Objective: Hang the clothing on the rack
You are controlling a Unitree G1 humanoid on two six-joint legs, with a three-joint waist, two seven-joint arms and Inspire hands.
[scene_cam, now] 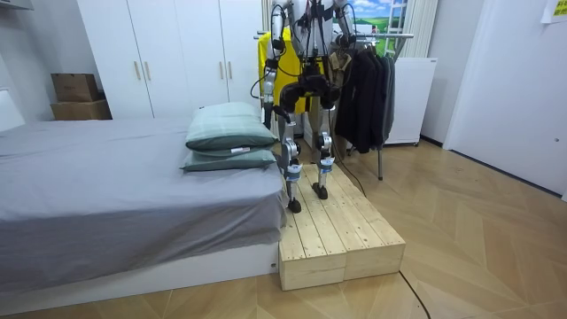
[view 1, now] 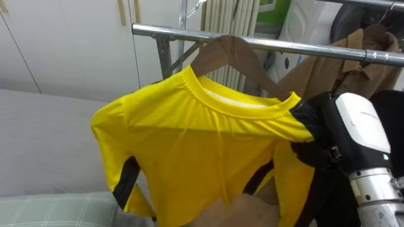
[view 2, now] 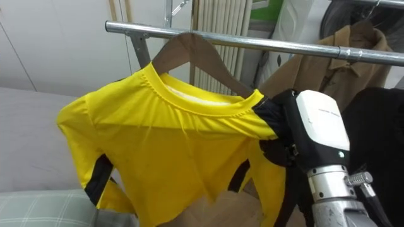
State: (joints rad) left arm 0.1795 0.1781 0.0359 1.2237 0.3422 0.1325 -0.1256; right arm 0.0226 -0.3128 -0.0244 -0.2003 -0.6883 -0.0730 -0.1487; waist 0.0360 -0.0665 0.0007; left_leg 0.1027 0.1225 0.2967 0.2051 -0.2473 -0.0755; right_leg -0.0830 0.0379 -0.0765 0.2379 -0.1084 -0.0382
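1 yellow shirt (view 1: 208, 145) w/ black side panels, on 1 wood hanger (view 1: 221, 50) at 1 rail (view 1: 284, 45). Right hand (view 1: 312, 133) at shirt shoulder; fingers can't tell.

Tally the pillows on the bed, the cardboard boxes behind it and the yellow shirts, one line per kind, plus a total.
pillows: 2
cardboard boxes: 2
yellow shirts: 1
Total: 5
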